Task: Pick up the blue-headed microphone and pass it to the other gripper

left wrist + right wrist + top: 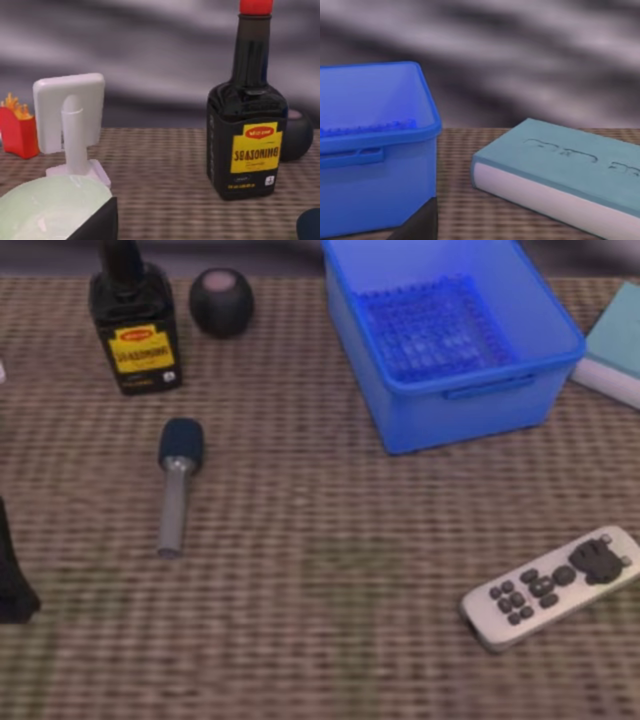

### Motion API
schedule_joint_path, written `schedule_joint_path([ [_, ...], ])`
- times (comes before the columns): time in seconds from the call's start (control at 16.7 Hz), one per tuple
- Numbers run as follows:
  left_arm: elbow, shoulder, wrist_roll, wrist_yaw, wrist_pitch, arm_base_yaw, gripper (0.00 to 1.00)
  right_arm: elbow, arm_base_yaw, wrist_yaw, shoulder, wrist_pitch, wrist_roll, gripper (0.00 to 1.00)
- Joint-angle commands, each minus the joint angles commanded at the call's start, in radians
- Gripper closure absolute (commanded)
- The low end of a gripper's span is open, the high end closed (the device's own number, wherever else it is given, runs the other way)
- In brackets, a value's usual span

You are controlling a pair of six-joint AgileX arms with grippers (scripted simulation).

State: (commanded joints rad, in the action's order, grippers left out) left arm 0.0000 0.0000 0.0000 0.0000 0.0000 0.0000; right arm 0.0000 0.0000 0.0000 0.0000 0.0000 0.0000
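Observation:
The blue-headed microphone point(176, 498) lies flat on the woven mat left of centre. Its dark-blue head point(181, 446) points to the far side and its silver handle to the near side. A corner of that head point(310, 227) shows in the left wrist view. My left gripper point(14, 585) sits at the table's left edge, left of the microphone and apart from it, open and empty; one black finger point(100, 222) shows. The other gripper, my right one, is outside the top view. One of its fingers point(417, 225) shows by the blue bin, open with nothing held.
A black seasoning bottle point(135, 325) and a dark ball point(221, 302) stand behind the microphone. A blue bin point(560, 335) is at the back right, with a teal book point(615, 350) beside it. A grey remote point(550, 585) lies front right. A white stand point(70, 120), a fries box point(17, 130) and a pale bowl point(40, 210) show near my left gripper.

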Motion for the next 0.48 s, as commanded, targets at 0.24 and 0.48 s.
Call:
schedule_joint_path([
  [0.24,0.030,0.031,-0.008,0.000,-0.021,-0.009,0.00,0.000,0.000,0.000,0.000,0.000,0.000,0.00],
  [0.48,0.195,0.220,-0.050,-0.008,-0.139,-0.053,0.00,0.000,0.000,0.000,0.000,0.000,0.000,0.00],
])
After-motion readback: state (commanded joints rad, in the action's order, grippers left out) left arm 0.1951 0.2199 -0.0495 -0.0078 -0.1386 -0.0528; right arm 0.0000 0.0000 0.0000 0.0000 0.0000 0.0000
